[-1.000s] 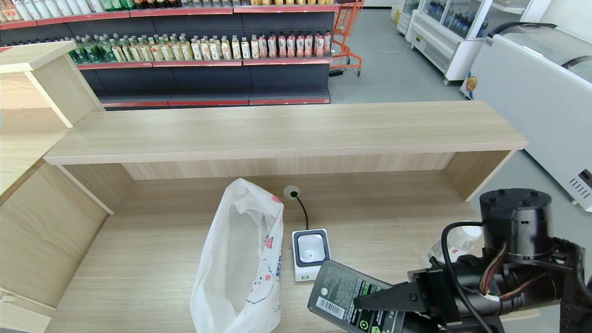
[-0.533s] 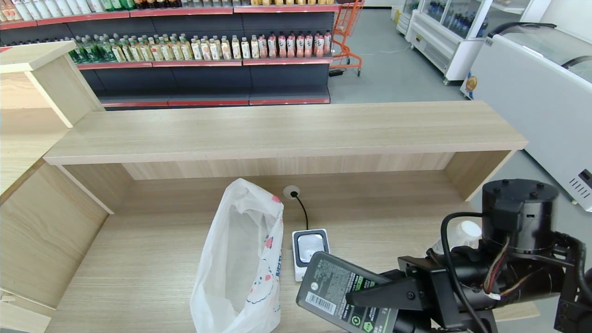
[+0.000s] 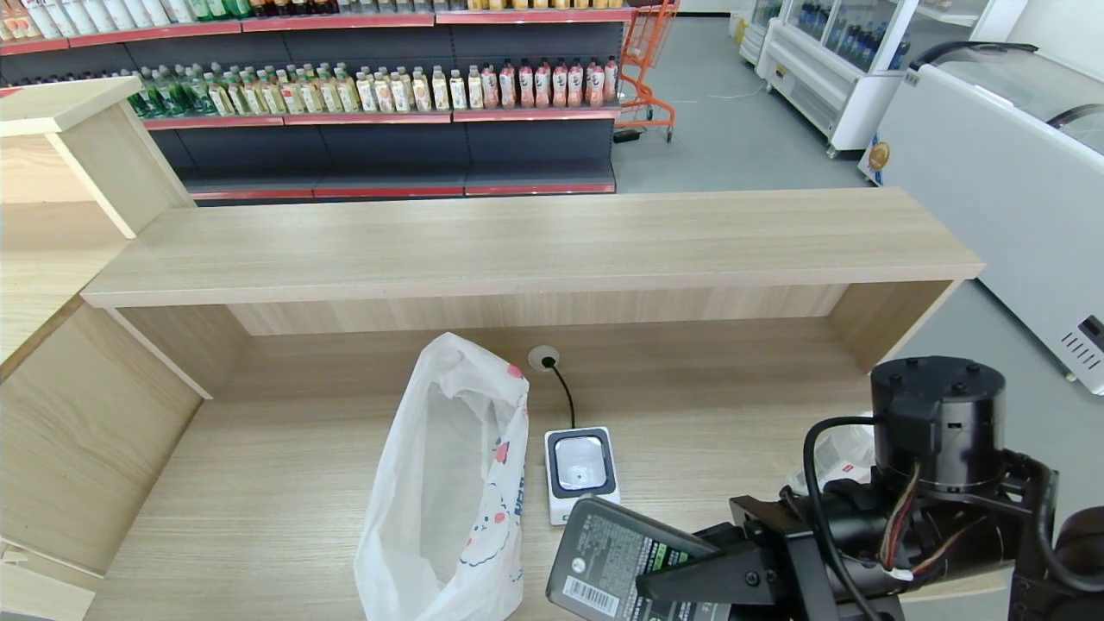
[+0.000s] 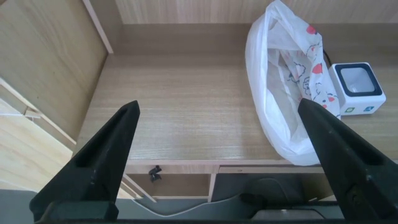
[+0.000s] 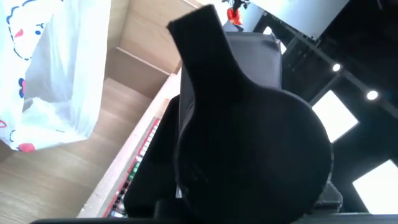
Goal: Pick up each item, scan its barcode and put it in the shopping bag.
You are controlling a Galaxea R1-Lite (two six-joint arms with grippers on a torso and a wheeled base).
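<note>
- In the head view the right gripper (image 3: 660, 585) is pinching a dark grey packet (image 3: 604, 548), which is hanging just in front of the scanner (image 3: 581, 468), to the right of the shopping bag (image 3: 448, 496).
- The packet's barcode label is facing up. Its lower part is running off the picture's edge, and only one black finger is showing on top of it.
- A pale bottle (image 3: 843, 455) is standing behind the right arm, mostly hidden by it.
- The bag is standing open on the light wood counter (image 3: 259, 500). A black cable (image 3: 565, 392) is running from the scanner to a hole at the counter's back.
- Beyond the raised ledge, shelves of drink bottles (image 3: 388, 86), an orange cart (image 3: 651, 60) and white freezers (image 3: 992, 155) are lining a grey floor.
- In the left wrist view the left gripper (image 4: 217, 109) is hovering above the counter's near edge with its fingers spread wide apart, the right one partly covering the bag.
- In the right wrist view one broad finger is covering most of the packet, and the second finger is hidden. The bag is showing at one side.
</note>
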